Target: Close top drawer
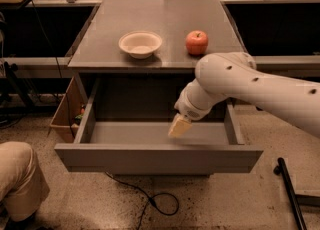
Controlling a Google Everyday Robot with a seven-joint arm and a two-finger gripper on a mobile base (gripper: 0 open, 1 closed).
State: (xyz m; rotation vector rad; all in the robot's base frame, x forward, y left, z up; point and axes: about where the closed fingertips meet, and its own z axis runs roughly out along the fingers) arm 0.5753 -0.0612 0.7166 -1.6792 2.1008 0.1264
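The top drawer (157,158) is a wide matte-grey tray with a plain flat front, pulled well out from under the grey cabinet top (155,21). Its inside looks empty. My white arm reaches in from the right. My gripper (179,126), with pale tan fingers, hangs over the drawer's inside, just behind the front panel and a little right of the middle.
A white bowl (140,43) and a red apple (197,42) sit on the cabinet top. A cardboard box (65,109) stands at the drawer's left. A person's knee (17,181) is at the lower left. A black cable (155,201) lies on the floor in front.
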